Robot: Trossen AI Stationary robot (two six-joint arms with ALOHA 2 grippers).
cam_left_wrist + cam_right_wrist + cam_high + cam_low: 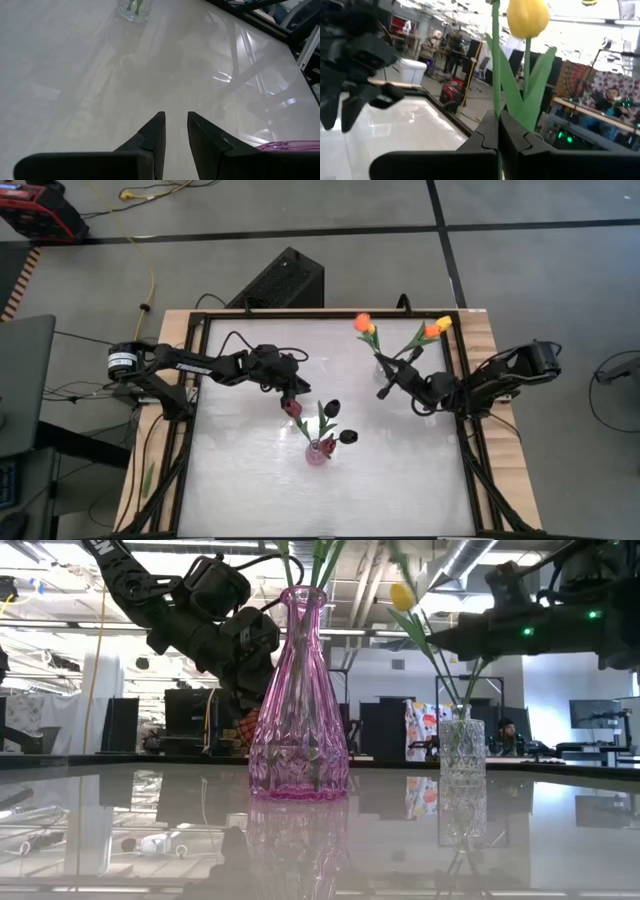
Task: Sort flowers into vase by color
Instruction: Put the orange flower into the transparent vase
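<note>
A pink glass vase (319, 451) (299, 700) stands mid-table with maroon and black tulips (331, 409); one of their heads (292, 408) leans toward my left gripper. My left gripper (290, 393) (176, 120) hovers just beyond that head, narrowly open and empty. A clear glass vase (384, 366) (462, 747) (134, 9) holds an orange tulip (365, 323) and an orange-yellow pair (437, 328). My right gripper (385, 389) (497, 119) sits at the clear vase's near side, shut on a green stem. A yellow tulip head (527, 17) (402, 596) shows above it. My right gripper pinches a thin green stem (496, 102) between its two fingers. The fingers come in roughly level from the table's right and lie across the stem. The stem stands upright and runs out of the wrist view's top beside the yellow head. Its lower end runs out of the view's bottom.
The glossy white tabletop (400, 480) is framed by a dark rail (468, 440). The pink vase's rim (290, 146) lies close beside my left fingers. Open table surface spreads toward the near edge. People and furniture (607, 97) show in the room beyond.
</note>
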